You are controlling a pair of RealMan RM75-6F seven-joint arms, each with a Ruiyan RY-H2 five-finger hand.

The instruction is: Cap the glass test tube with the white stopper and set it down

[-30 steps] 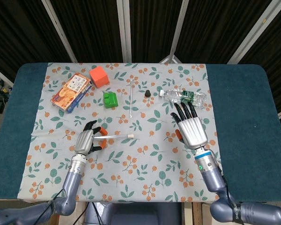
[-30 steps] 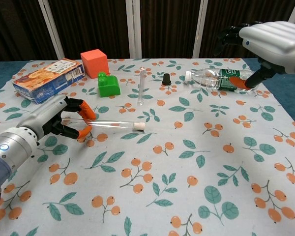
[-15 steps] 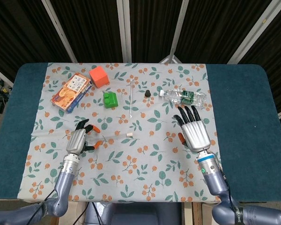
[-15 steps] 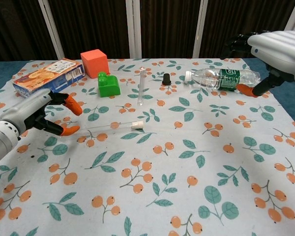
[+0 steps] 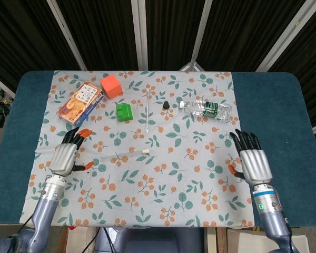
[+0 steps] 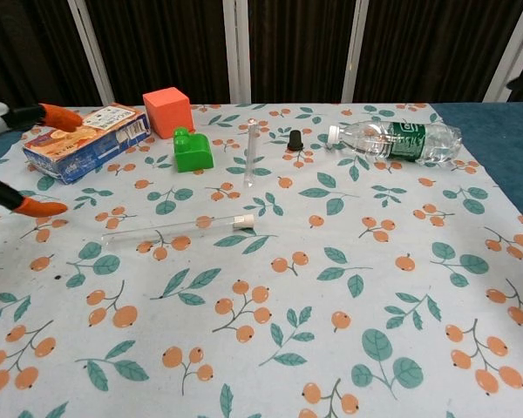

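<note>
A glass test tube point(image 6: 174, 230) lies flat on the floral cloth, and the white stopper point(image 6: 242, 222) sits in its right end; from the head camera the tube point(image 5: 121, 154) and stopper point(image 5: 145, 152) appear left of centre. My left hand point(image 5: 66, 156) hovers well left of the tube, fingers spread, holding nothing; only its fingers and a bit of the silver hand show at the chest view's left edge. My right hand point(image 5: 251, 161) is open at the cloth's right edge, far from the tube. A second, uncapped tube point(image 6: 251, 153) lies further back.
Along the back stand a snack box point(image 6: 85, 142), an orange cube point(image 6: 166, 111), a green block point(image 6: 192, 150), a small black stopper point(image 6: 295, 140) and a lying water bottle point(image 6: 396, 141). Blue table surface point(image 5: 276, 116) flanks the cloth.
My left hand let go of the capped tube and drew back left; the tube now lies on the cloth. My right hand pulled away to the right and toward the near edge.
</note>
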